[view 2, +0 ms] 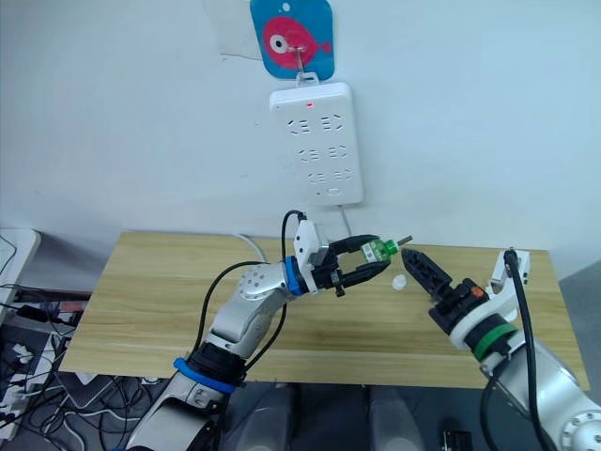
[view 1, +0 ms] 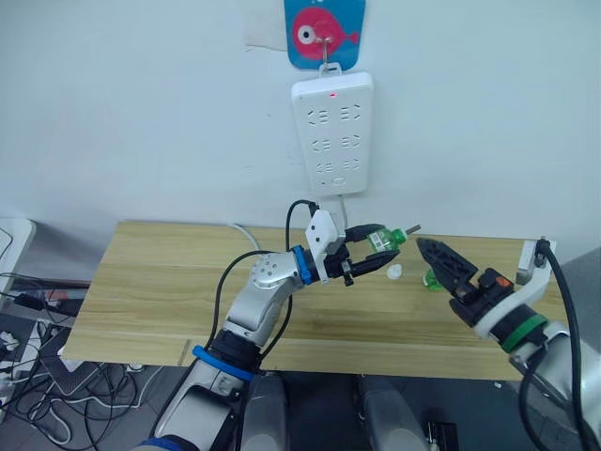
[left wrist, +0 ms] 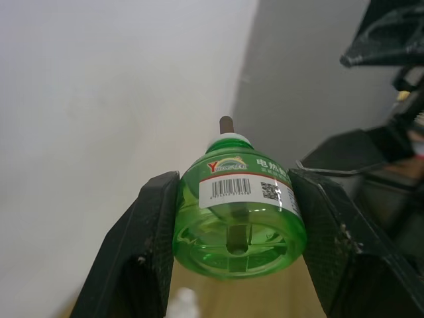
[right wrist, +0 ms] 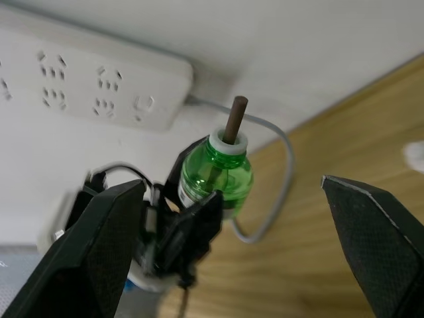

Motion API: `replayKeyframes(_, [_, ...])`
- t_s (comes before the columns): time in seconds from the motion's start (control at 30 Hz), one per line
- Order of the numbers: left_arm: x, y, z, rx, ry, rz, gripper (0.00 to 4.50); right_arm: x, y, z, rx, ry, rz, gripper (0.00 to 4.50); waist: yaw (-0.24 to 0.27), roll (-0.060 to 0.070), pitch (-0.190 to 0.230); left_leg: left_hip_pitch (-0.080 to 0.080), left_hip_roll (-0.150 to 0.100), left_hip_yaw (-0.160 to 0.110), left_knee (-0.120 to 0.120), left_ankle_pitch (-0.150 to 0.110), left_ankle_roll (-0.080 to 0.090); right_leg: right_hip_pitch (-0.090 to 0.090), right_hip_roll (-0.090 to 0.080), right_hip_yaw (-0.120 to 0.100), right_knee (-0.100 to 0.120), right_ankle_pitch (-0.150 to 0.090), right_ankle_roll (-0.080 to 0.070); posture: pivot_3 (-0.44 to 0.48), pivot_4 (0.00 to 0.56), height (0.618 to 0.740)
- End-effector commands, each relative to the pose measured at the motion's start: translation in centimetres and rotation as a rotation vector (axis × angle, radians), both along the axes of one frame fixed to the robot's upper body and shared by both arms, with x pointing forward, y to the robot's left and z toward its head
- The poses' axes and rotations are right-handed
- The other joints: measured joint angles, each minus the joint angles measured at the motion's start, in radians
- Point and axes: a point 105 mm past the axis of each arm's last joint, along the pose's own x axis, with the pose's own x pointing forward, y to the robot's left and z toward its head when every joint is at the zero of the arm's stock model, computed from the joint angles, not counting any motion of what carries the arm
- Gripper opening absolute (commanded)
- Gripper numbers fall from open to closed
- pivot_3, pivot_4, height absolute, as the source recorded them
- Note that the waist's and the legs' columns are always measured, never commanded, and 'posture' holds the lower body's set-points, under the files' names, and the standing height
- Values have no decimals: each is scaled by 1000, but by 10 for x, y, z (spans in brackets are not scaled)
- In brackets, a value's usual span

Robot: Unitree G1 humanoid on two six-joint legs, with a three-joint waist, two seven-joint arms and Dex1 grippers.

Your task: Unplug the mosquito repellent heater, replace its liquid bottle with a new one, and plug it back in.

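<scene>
My right pincer (view 1: 434, 254) hangs nearest me over the right part of the table (view 1: 150, 282), empty, its two black fingers spread apart as the right wrist view shows, tips aimed toward the middle. Just below its fingers in the left eye view, something small and green (view 1: 433, 279) lies on the wood, mostly hidden by the fingers; I cannot tell what it is.

My left pincer (left wrist: 233, 218) is raised over the middle of the table and clamped on a green liquid bottle (left wrist: 237, 215). The left wrist view shows one black finger pressed on each side of the bottle's body, the barcode label facing the camera. The bottle has a white collar and a dark wick rod (right wrist: 234, 119) sticking out of its neck. From the head it lies nearly sideways, neck pointing toward my right pincer, the two close but apart.

A small white piece (view 1: 394, 272) lies on the table below the bottle, between the two pincers; whether it is a cap or something else I cannot tell.

Farther off, a white power strip (view 1: 331, 134) hangs upright on the wall with a red light lit near its top, its grey cord (right wrist: 278, 192) running down toward the table. Above it is a blue sign with a pink fish (view 1: 323, 34). I cannot make out the mosquito repellent heater anywhere among these.
</scene>
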Motion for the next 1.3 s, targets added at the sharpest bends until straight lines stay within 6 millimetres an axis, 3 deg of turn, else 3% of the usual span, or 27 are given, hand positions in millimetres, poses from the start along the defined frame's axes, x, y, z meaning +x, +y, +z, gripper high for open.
replayKeyframes(0.03, [-8, 6, 14, 3, -32, -97, 2228, -2, -29, -1, -204, 48, 26, 4445, -3, 0, 0, 0, 0, 0, 0, 0, 0, 0, 0, 0, 0, 0, 0, 67, 299, 740])
replayKeyframes(0.17, [-9, 13, 10, 37, -44, -125, 2228, 10, -87, -17, -580, 180, -23, 4445, -3, 0, 0, 2, 0, 4, 0, 0, 0, 1, 0, 4, 0, 0, 0, 79, 309, 740])
replayKeyframes(0.27, [-12, 14, 9, 41, -51, -123, 2228, 19, -119, -31, -676, 283, -83, 4445, 1, -1, 1, 2, 0, 4, 0, 0, 0, 1, 0, 3, -2, 0, 0, 98, 315, 740])
replayKeyframes(0.37, [-17, 17, 6, 44, -51, -121, 2228, 25, -136, -45, -710, 372, -78, 4445, 2, -1, 1, 1, 0, 4, -1, 0, 0, 1, 0, 3, -4, 0, 0, 113, 321, 740])
replayKeyframes(0.67, [-26, 25, 0, 71, -35, -105, 2228, 51, -164, -70, -788, 489, -63, 4445, 13, -2, 3, 0, 0, 4, 0, 0, 1, 1, 0, 3, -5, 1, 2, 159, 350, 740])
replayKeyframes(0.9, [-29, 29, -1, 85, -28, -108, 2228, 71, -169, -83, -834, 502, -31, 4445, 30, -1, 5, 0, 0, 4, -1, -1, 2, 0, 0, 3, -7, 1, 2, 170, 359, 740])
replayKeyframes(1.13, [-26, 30, -1, 100, -41, -118, 2228, 79, -183, -92, -884, 530, -40, 4445, 43, -1, 6, -1, 0, 4, 0, -1, 2, 0, -1, 3, -8, 1, 2, 170, 359, 740])
replayKeyframes(1.3, [-26, 30, 1, 101, -43, -120, 2228, 79, -180, -99, -881, 543, -14, 4445, 47, -1, 7, -1, 0, 4, -1, -1, 3, 0, -1, 3, -8, 1, 2, 179, 372, 740])
